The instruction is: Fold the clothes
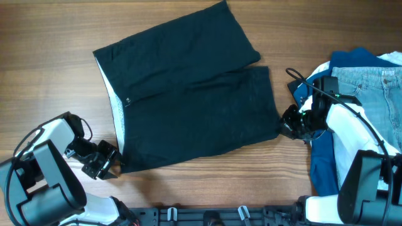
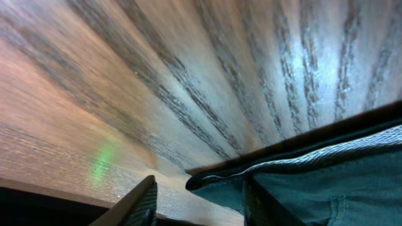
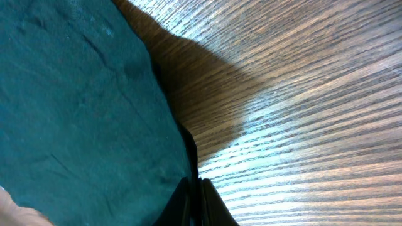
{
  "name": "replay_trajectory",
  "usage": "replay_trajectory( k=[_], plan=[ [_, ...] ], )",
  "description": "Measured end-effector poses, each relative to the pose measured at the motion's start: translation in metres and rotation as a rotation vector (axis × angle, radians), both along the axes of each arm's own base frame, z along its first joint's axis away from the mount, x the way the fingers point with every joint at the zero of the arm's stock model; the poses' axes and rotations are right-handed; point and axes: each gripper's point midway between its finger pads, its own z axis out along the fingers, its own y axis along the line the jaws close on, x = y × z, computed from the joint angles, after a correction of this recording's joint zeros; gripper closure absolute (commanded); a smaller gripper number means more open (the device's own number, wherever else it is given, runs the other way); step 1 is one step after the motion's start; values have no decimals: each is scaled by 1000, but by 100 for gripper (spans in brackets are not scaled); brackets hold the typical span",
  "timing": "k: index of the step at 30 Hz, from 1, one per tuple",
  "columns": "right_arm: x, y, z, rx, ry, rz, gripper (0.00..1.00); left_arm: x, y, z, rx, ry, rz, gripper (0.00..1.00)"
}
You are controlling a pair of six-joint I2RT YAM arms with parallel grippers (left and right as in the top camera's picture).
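I judge we're between folds: the black shorts (image 1: 188, 107) lie flat on the table (image 1: 50, 37), my left gripper (image 1: 112, 164) parted at the waistband corner, my right gripper (image 1: 287, 123) closed tight at the hem, so next needs both corners gripped.

Wooden worktop (image 1: 50, 56): brown, grain running left to right. Light blue denim jeans (image 1: 377, 88) at right edge (partly cut off by frame). Royal blue garment (image 1: 323, 166) touching jeans, showing at their far side and near-left side. Small green light spot (image 2: 100, 168) on worktop.
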Motion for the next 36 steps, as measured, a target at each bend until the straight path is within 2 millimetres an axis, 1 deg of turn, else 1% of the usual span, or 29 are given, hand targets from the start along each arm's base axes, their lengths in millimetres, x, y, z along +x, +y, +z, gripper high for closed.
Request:
replay_trajectory(
  k=[2, 4, 6, 7, 9, 10, 17, 19, 22, 24, 25, 26, 27, 29, 31, 33, 34, 36],
  plan=[
    [0, 0, 0, -1, -1, 0, 96, 1, -3, 0, -3, 0, -17, 52],
    [0, -1, 0, -4, -1, 0, 96, 2, -10, 0, -5, 2, -47, 53],
    [0, -1, 0, -8, -1, -1, 96, 2, -17, 1, -3, 9, -74, 60],
    [0, -1, 0, -8, -2, -1, 96, 2, -20, 1, -4, 11, -86, 65],
    [0, -2, -1, -10, -1, -1, 96, 2, -25, 1, -5, 16, -101, 89],
    [0, -2, -1, -11, -1, 0, 96, 2, -26, 1, -3, 18, -109, 96],
    [-1, -2, -1, -15, 3, 1, 95, 0, -27, 3, -4, 36, -99, 96],
    [-6, -2, -1, -13, 25, 4, 96, -1, -27, 6, -7, 45, -93, 96],
    [-18, -1, 3, -8, 71, 22, 96, 10, -18, 15, 3, 19, -62, 96],
    [-24, 0, 14, -7, 74, 44, 96, 22, -6, 30, 35, -45, -29, 96],
    [-21, 0, 22, -10, 48, 50, 96, 29, 1, 39, 60, -94, -12, 96],
    [-16, 0, 34, -15, -1, 59, 96, 38, 9, 54, 98, -171, 10, 96],
    [-11, -1, 43, -23, -42, 59, 96, 42, 15, 64, 131, -220, 20, 96],
    [-6, -3, 59, -33, -104, 54, 96, 47, 23, 78, 179, -293, 35, 96],
    [-2, -3, 76, -44, -171, 53, 96, 48, 26, 94, 221, -370, 40, 96],
    [0, -4, 84, -50, -205, 52, 96, 48, 26, 100, 237, -399, 40, 96],
    [0, -4, 85, -50, -207, 52, 96, 46, 25, 101, 237, -398, 39, 92],
    [-1, -3, 85, -50, -204, 52, 96, 39, 20, 101, 218, -367, 35, 77]
  ],
)
